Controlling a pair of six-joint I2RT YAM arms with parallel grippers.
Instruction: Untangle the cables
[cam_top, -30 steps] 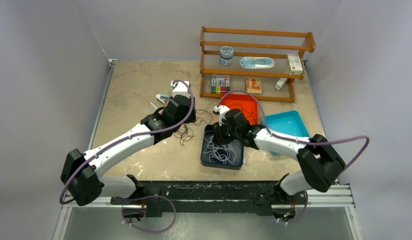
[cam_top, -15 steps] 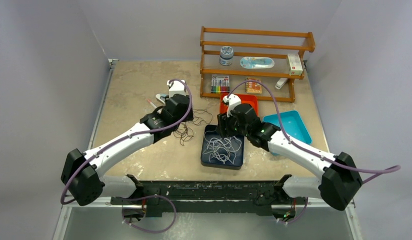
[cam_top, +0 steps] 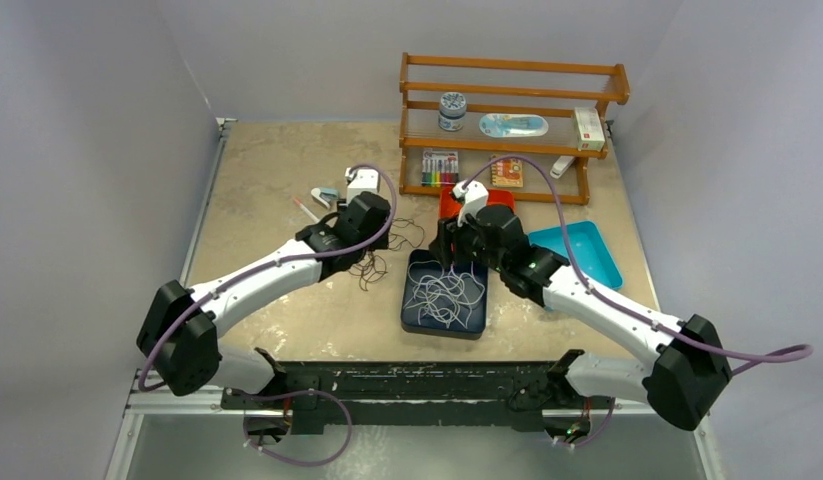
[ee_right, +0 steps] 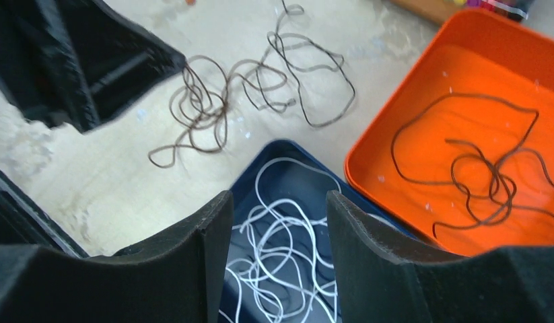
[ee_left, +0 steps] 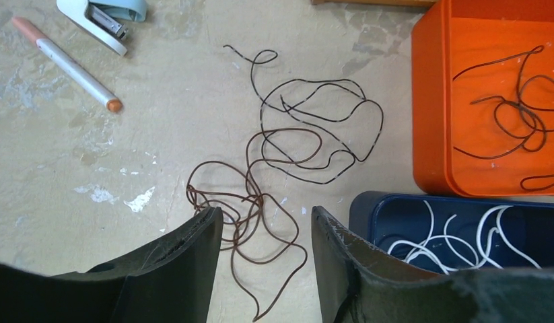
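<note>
Top view: white cable (cam_top: 442,292) lies in the navy tray (cam_top: 408,325). Left wrist: left jaws half open, empty; brown cable (ee_left: 252,200) left of the tray, seemingly between them. Right wrist: right jaws parted, empty, above the tray; dark cable (ee_right: 493,188) in the orange tray (ee_right: 462,67) behind it.

Plain pale grey walls (cam_top: 97,120) close in the left, back and right. The surface (cam_top: 267,170) is worn beige board with scuffed white patches, spreading beyond and left of the left end effector (cam_top: 375,240). A two-tier wooden shelf rack (cam_top: 507,100) stands beyond the right end effector (cam_top: 453,256), by the back wall. Light is soft and even.
</note>
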